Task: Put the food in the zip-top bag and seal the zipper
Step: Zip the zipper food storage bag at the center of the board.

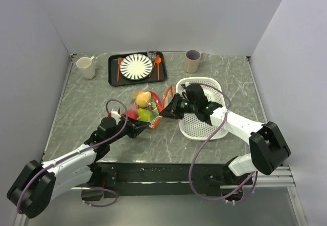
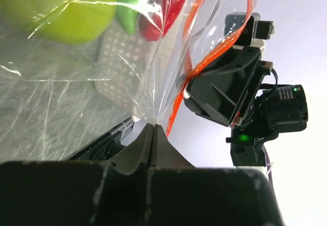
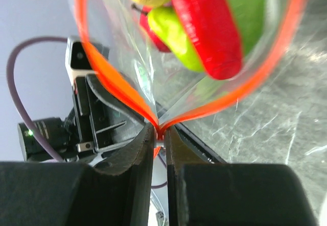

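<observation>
The clear zip-top bag [image 1: 145, 108] sits mid-table, lifted between both arms, with food [image 1: 143, 99] inside: yellow, green and red pieces. In the right wrist view a red pepper [image 3: 207, 24] and green pieces show through the plastic. The orange-red zipper [image 1: 167, 94] gapes open in a loop. My left gripper [image 1: 151, 125] is shut on the bag's clear plastic edge [image 2: 153, 118]. My right gripper [image 1: 162, 114] is shut on the zipper's slider [image 3: 160, 130], where its two strips [image 3: 115, 83] meet. The two grippers nearly touch.
A white perforated basket [image 1: 200, 123] lies under my right arm. At the back stand a black tray [image 1: 113, 75] with a striped plate [image 1: 136, 66], orange fork and spoon, a white mug [image 1: 87, 67] at left and a beige cup [image 1: 192, 61] at right.
</observation>
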Tool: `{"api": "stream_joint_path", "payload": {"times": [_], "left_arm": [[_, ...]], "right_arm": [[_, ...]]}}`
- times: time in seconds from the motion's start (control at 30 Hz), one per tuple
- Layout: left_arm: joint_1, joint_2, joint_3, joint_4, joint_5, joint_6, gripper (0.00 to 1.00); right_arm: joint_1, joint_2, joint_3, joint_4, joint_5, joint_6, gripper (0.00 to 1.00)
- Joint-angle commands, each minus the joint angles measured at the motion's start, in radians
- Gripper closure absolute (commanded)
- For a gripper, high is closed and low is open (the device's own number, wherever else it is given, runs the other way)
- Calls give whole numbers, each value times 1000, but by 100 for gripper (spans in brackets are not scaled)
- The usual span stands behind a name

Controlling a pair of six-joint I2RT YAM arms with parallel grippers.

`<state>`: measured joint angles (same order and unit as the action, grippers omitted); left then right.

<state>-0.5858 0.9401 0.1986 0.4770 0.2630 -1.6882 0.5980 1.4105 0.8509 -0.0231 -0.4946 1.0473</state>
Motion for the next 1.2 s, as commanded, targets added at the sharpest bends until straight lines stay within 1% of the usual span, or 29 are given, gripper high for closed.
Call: {"api": "stream_joint_path", "payload": {"times": [0.0, 0.1, 0.37, 0.47, 0.77, 0.9, 1.07, 1.17], "left_arm": [[-2, -40, 13, -110, -13, 48, 99], [0, -66, 19, -149, -25, 59, 99], [0, -162, 76, -319, -100, 122, 99], [0, -172, 100, -363, -116, 142, 99], [1, -199, 117, -405, -140, 162, 99], [0, -216, 148, -455, -156, 185, 99], [1, -244, 165, -476, -169, 193, 99], [1, -257, 185, -528, -180, 208, 99]], "right_arm": [[-49, -28, 51, 29, 62, -36, 83], [-56, -22, 57, 9, 56, -44, 83], [-83, -1, 69, 5, 45, -61, 83], [-90, 10, 73, 5, 42, -67, 83], [-119, 21, 94, -15, 33, -95, 82], [-132, 33, 108, -18, 19, -101, 82], [-142, 56, 135, -29, 14, -113, 82], [-152, 65, 143, -26, 10, -113, 82]]}}
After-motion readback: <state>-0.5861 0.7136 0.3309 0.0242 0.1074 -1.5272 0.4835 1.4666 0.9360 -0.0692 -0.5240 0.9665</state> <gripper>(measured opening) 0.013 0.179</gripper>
